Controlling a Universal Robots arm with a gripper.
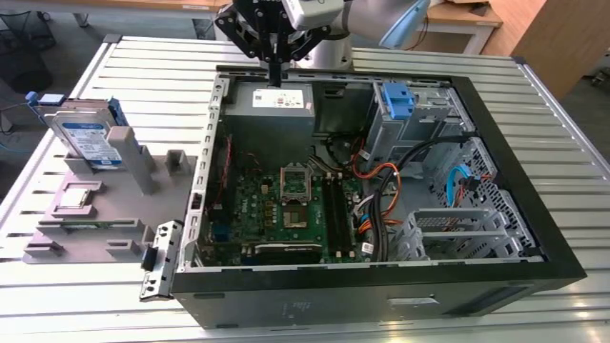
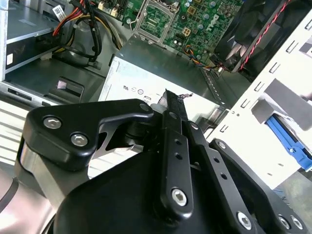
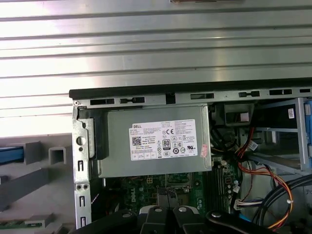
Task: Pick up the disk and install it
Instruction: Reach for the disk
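The gripper [image 1: 274,77] is seen pinched together on nothing above the power supply [image 1: 276,100], while the disk [image 1: 91,139] is parked upright in the grey stand [image 1: 133,168], well off toward the exterior view's left, outside the case [image 1: 548,246].

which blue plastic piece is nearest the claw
The blue bracket inside the case, by its far wall; the blue-framed disk sits outside on the grey stand, farther from the claw.

1. The arm [image 1: 372,14] is the usual silver-grey tubing, with a light blue joint cap [image 1: 405,25].
2. The gripper [image 2: 174,100] is matte black all over: chunky linkage bars and long, slim fingers.
3. Shiny silver hex-socket screws [image 2: 179,196] dot the linkage bars.
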